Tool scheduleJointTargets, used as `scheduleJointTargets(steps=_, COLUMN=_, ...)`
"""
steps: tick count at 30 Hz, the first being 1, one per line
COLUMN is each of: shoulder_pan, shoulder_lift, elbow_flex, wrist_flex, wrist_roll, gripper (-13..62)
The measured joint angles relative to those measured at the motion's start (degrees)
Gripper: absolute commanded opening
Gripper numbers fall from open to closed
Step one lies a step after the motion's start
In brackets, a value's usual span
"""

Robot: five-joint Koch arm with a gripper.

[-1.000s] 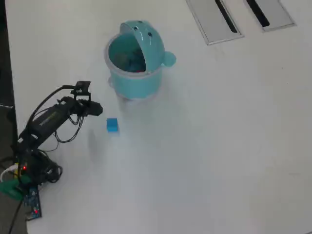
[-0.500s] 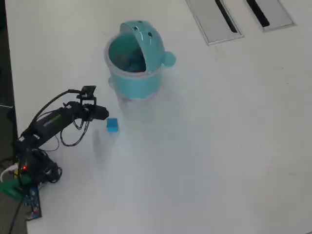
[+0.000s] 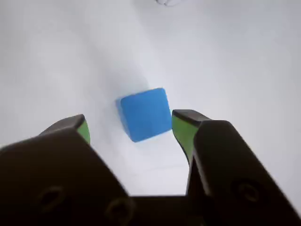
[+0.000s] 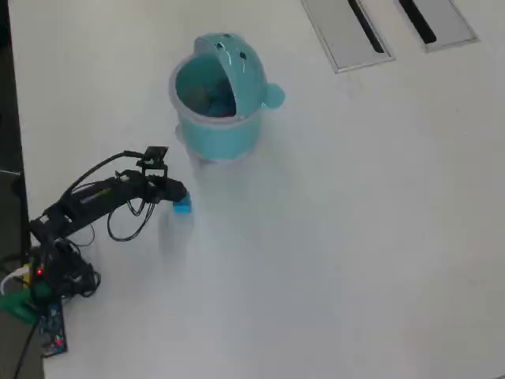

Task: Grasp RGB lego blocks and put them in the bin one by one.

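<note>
A blue lego block [image 3: 145,114] lies on the white table, just ahead of my gripper's [image 3: 130,123] green-padded fingertips [image 3: 182,129], which stand apart on either side of it without touching. From overhead the gripper [image 4: 178,195] partly covers the blue block [image 4: 184,208], below and left of the teal bin [image 4: 219,134]. The bin's domed lid [image 4: 241,67] is flipped up. Dim shapes lie inside the bin; I cannot tell their colours. No red or yellow-green block shows on the table.
Two flat grey slotted panels [image 4: 347,31] lie at the table's far right top. The arm's base and cables [image 4: 47,276] sit at the left edge, beside a dark strip off the table.
The arm has stretched rightward across the table, bringing the gripper from left of the blue block to right over it. The block and bin have not moved.
</note>
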Motion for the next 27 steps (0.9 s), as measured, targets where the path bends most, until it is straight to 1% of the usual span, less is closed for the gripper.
scheduleJointTargets(steps=12, shoulder_pan=1.8, shoulder_lift=-5.7, elbow_flex=0.0, wrist_flex=-1.2, wrist_roll=-0.2, gripper=33.0)
scheduleJointTargets(steps=17, shoulder_pan=1.8, shoulder_lift=-9.9, elbow_flex=-4.1, wrist_flex=-2.5, wrist_roll=-0.4, gripper=32.8)
scheduleJointTargets(steps=27, shoulder_pan=2.4, shoulder_lift=-11.8, elbow_flex=-5.0, wrist_flex=-2.5, wrist_roll=-0.4, gripper=31.2)
